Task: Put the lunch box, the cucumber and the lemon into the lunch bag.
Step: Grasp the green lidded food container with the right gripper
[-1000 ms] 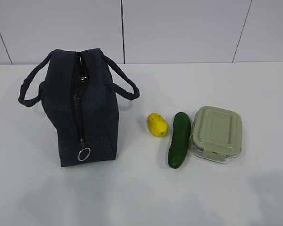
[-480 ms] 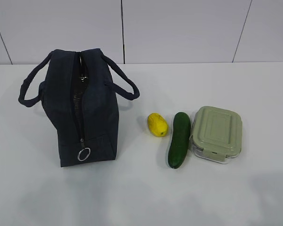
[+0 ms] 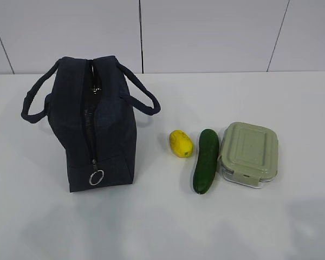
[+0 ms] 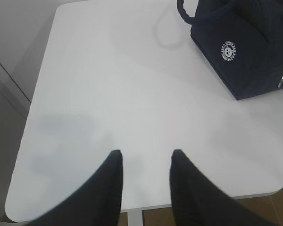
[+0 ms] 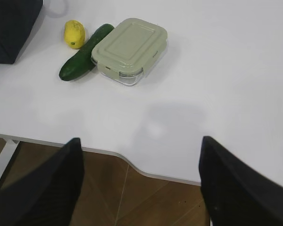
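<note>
On the white table [image 3: 162,227] nothing among the task's things has shifted since a second ago: the lunch bag [image 3: 95,127] stands upright at the left with its top zipper parted and the ring pull [image 3: 96,177] hanging at the near end, handles drooping to either side. To its right, well apart from it, lie the lemon [image 3: 181,143], the cucumber [image 3: 206,160] and the lunch box [image 3: 249,153] in a row; the cucumber lies just beside the box, whether touching cannot be told, and the lemon sits a little apart from the cucumber. No arm shows in the exterior view, now or before.

The left gripper [image 4: 144,157] hovers over the bare near-left corner of the table, its jaws set moderately apart and empty, the bag's white logo [image 4: 229,50] visible beyond. The right gripper [image 5: 139,143] hangs above the table's near edge, jaws spread wide with nothing between them, the three food items ahead of it
</note>
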Controlling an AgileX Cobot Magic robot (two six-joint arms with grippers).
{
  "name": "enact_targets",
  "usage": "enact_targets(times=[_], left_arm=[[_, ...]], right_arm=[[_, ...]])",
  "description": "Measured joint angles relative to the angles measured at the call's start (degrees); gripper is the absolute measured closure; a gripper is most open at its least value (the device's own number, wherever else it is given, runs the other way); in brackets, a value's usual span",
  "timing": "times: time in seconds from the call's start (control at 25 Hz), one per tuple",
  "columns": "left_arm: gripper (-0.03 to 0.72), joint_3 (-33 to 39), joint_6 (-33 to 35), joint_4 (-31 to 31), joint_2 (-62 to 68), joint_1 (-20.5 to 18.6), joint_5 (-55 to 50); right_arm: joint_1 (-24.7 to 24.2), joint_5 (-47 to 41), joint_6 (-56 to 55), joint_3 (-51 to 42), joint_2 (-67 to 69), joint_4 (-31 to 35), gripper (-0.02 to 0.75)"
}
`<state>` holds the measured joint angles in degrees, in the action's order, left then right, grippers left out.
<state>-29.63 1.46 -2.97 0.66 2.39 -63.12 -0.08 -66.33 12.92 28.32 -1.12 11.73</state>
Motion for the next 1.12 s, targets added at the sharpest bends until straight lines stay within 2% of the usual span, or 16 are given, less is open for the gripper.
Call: enact_targets(times=[0.24,0.52,0.92,1.0,1.12], left_arm=[[0.442,0.00,0.00,0.00,0.00,0.00,0.00],[0.442,0.00,0.00,0.00,0.00,0.00,0.00],[0.442,0.00,0.00,0.00,0.00,0.00,0.00],[0.442,0.00,0.00,0.00,0.00,0.00,0.00],[0.442,0.00,0.00,0.00,0.00,0.00,0.00]], right_arm=[[0.00,3.39,0.00,0.49,1.67,2.90,0.163],[0.00,15.18,0.00,1.11,9.31,9.20,0.163],[0.00,33.74,0.00,1.11,19.55,10.67,0.164],[0.00,34.60,0.00,1.11,21.95,12.59,0.164],[0.00,34.28,0.32,1.11,26.28,19.93,0.164]])
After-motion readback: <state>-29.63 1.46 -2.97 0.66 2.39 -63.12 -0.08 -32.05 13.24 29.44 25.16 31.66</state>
